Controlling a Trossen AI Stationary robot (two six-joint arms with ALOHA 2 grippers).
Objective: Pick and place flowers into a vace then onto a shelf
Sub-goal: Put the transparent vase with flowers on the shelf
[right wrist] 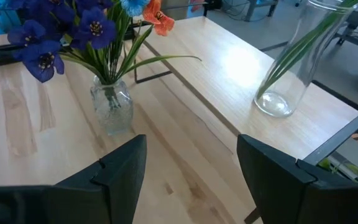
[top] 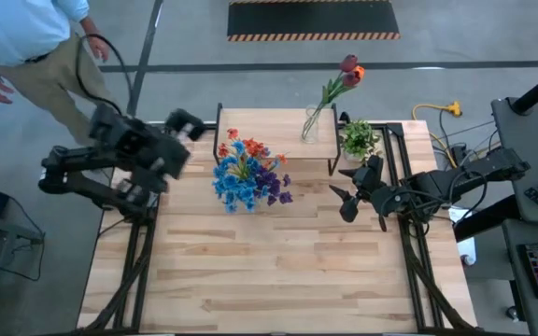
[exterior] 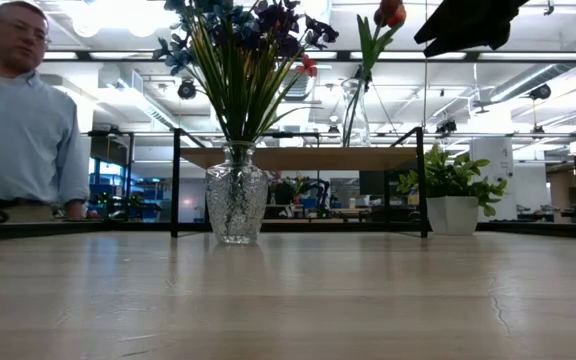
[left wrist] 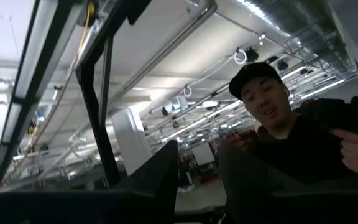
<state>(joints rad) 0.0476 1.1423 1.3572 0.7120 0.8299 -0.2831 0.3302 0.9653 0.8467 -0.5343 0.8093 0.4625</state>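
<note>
Just ahead of the gaping, empty right pincer [top: 347, 193], the filled vase [right wrist: 111, 107] is still waiting on the worktop [top: 278, 271], while another vase [top: 310, 125] is already standing on the shelf [top: 274, 126].

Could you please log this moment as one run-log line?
bouquet vase: on table, before shelf | tulip vase: on shelf | right gripper: open, empty | left gripper: raised, table's edge

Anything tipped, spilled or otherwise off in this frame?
Nothing spilled or tipped. The bouquet vase stands upright on the table in front of the shelf, not on it. A tall vase with tulips already stands on the shelf. The tulips lean, but that vase is upright.
</note>
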